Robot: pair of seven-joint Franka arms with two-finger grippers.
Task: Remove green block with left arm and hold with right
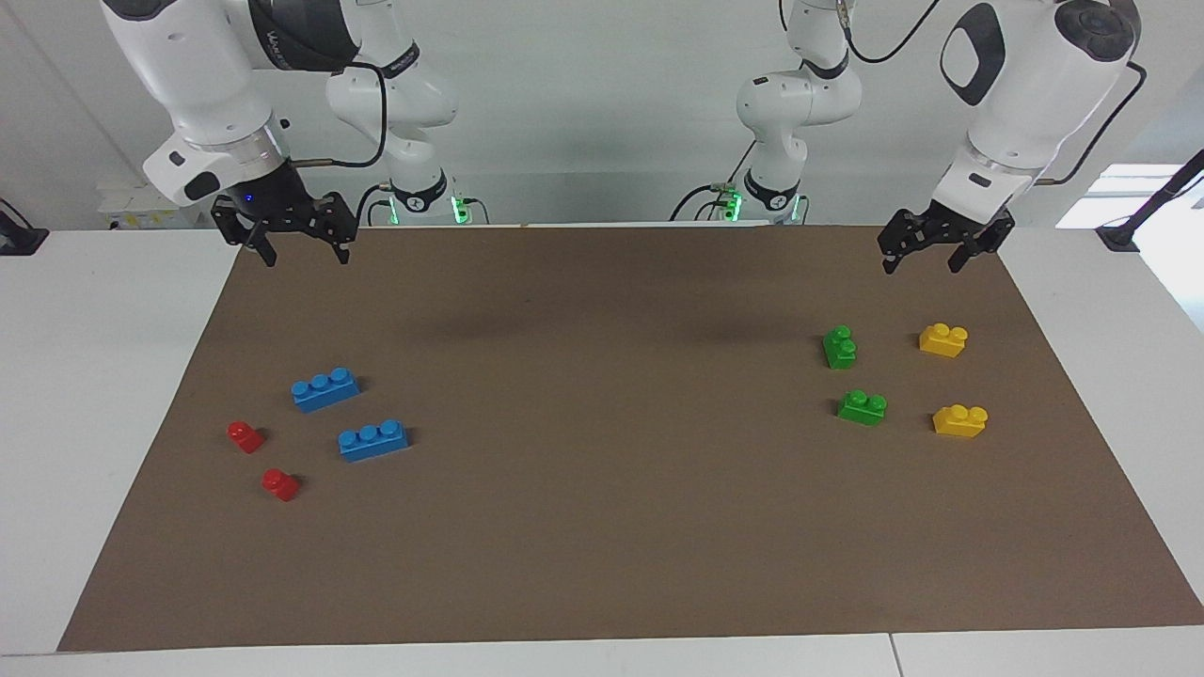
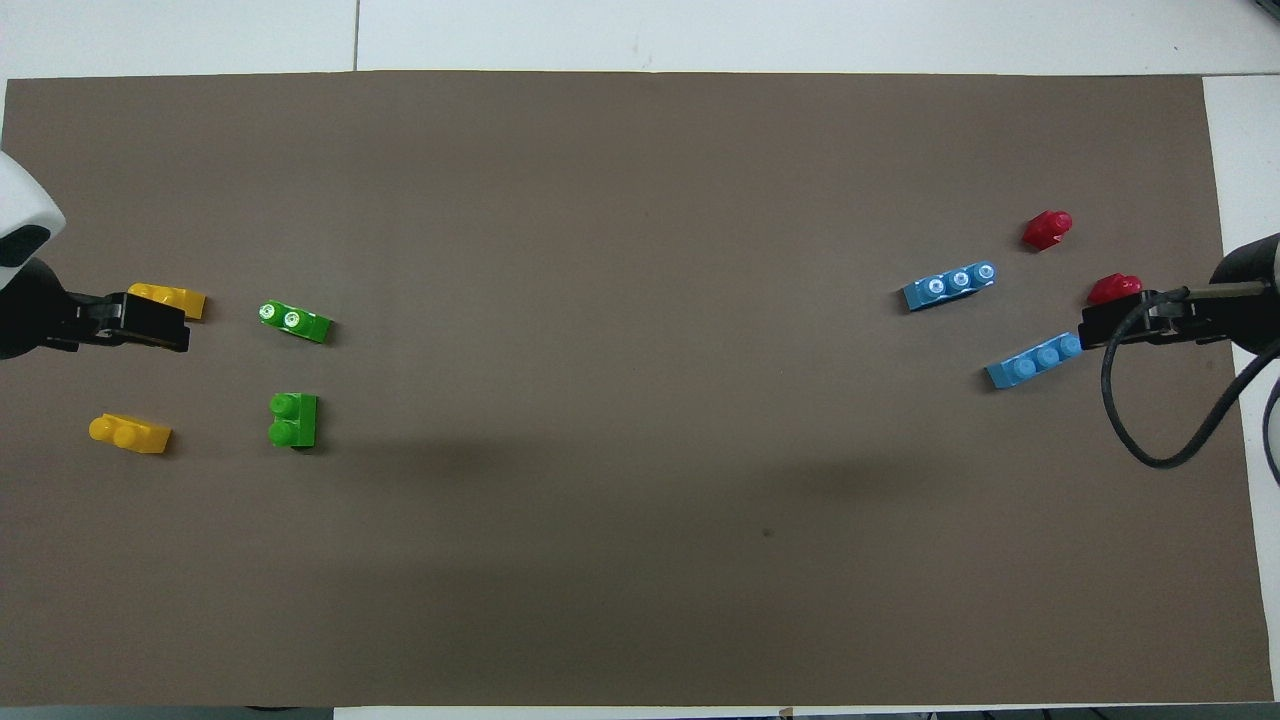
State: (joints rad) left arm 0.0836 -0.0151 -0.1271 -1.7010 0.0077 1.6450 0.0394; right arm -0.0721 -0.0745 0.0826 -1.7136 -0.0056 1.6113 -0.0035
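A: Where are the two claws seen, and in what state?

B: The left claw [image 1: 932, 246] is raised in the air over the brown mat's left side, near the yellow brick [image 1: 943, 338] farther from the robots; its fingers are spread and nothing is gripped. The right claw [image 1: 296, 230] is parked, waiting, over the mat's side at the right arm's end, spread wide and empty as well.

A: And the green block?

B: Two green bricks are seen on the surface, loose and apart. One green block [image 1: 839, 346] is laid just beside that yellow brick, toward the middle of the surface. A second green brick [image 1: 863, 407] is set nearer to the robots than the yellow brick. Neither is joined to anything, so a removal is judged to be already done.

A: What could go wrong from here?

B: Nothing is held by the right claw, so the holding half could be missed if no brick is given to it. The two green bricks could also be confused. The yellow brick could be knocked if the left claw is lowered where it hangs.
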